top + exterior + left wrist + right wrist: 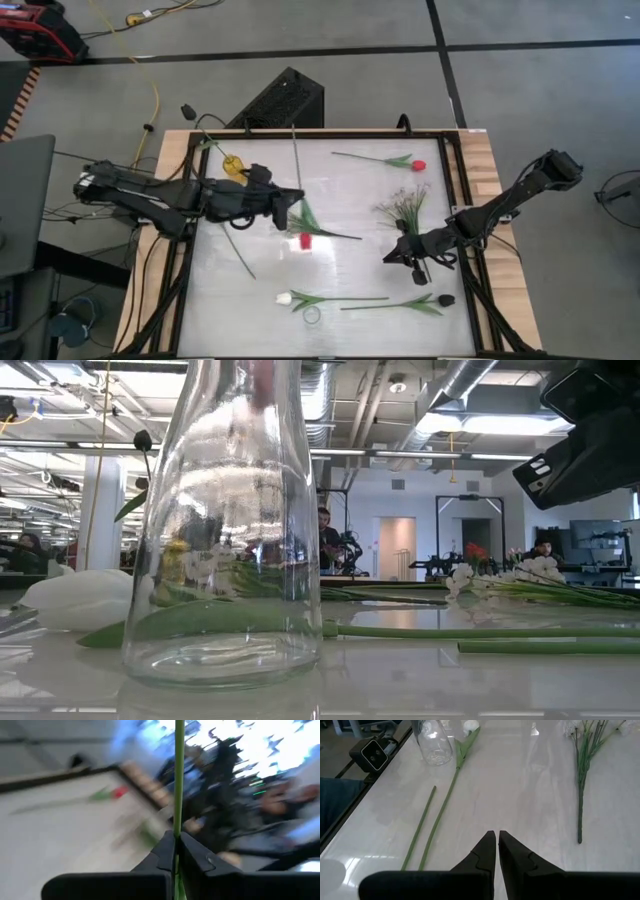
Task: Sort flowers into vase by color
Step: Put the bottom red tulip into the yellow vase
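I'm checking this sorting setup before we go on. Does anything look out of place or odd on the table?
Nothing looks spilled or broken. The glass vase stands upright and holds no flowers yet. The white tulip, red tulip and white-blossom sprig lie loose on the table. The left gripper is shut on a green stem.

Black perforated box (283, 100) beyond the table's far edge, yellow cable (150, 95) on the floor.

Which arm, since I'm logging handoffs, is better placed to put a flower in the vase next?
Left. The left gripper is clamped on a green stem; the right gripper is shut, empty, over the table.
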